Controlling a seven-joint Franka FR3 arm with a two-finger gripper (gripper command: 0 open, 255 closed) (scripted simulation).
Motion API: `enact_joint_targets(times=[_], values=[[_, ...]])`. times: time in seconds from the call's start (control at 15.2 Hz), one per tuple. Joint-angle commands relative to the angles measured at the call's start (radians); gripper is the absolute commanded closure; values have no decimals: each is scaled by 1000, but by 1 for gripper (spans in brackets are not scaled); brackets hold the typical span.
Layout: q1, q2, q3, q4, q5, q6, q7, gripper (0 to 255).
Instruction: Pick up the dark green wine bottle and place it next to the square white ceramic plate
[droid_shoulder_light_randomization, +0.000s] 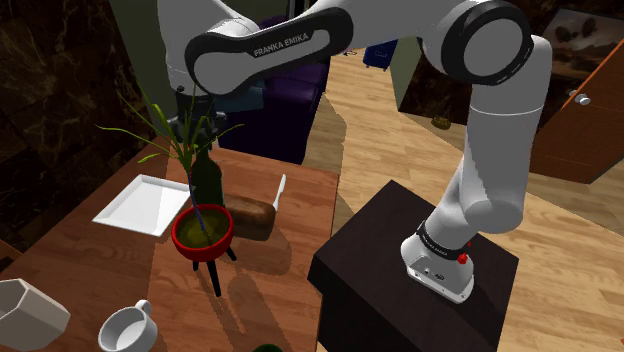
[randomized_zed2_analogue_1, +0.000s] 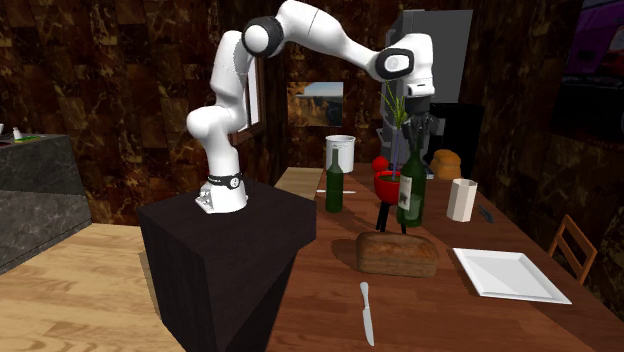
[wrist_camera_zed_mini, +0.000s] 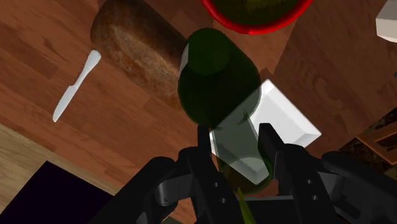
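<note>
The gripper (wrist_camera_zed_mini: 235, 139) is seen closed on the neck of the dark green wine bottle (wrist_camera_zed_mini: 216, 83), with a black finger pressed to either side. The bottle is thus held with its long axis upright, hanging straight below the hand. In the second exterior view it is found just beside the red pot (randomized_zed2_analogue_1: 388, 186), over the table (randomized_zed2_analogue_1: 320, 285); whether its base is clear of the wood cannot be judged with confidence from these angles. The coming move is governed by one relation: the square white plate (randomized_zed2_analogue_1: 510, 272) lies to that view's right of the bottle and nearer the camera, while the bread loaf (randomized_zed2_analogue_1: 397, 253) is set in front of the bottle, to the left of such a path. Counted: two green bottles, the second green bottle (randomized_zed2_analogue_1: 334, 186) standing apart, near the stand; one plate; one loaf; one knife (randomized_zed2_analogue_1: 367, 312); one pot; a single arm is available, so no choice of hand arises
</note>
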Motion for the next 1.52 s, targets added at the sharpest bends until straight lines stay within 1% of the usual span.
enact_joint_targets(times=[0.0, 0.2, 0.4, 0.46, 1.45], values=[[38, 71, 0, 72, -26, -5, 41, 255], [91, 177, -5, 186, -57, -17, 83, 255], [147, 293, -15, 325, -82, -43, 116, 255], [153, 305, -16, 341, -84, -47, 119, 255], [156, 383, -34, 268, -110, 102, 140, 255]])
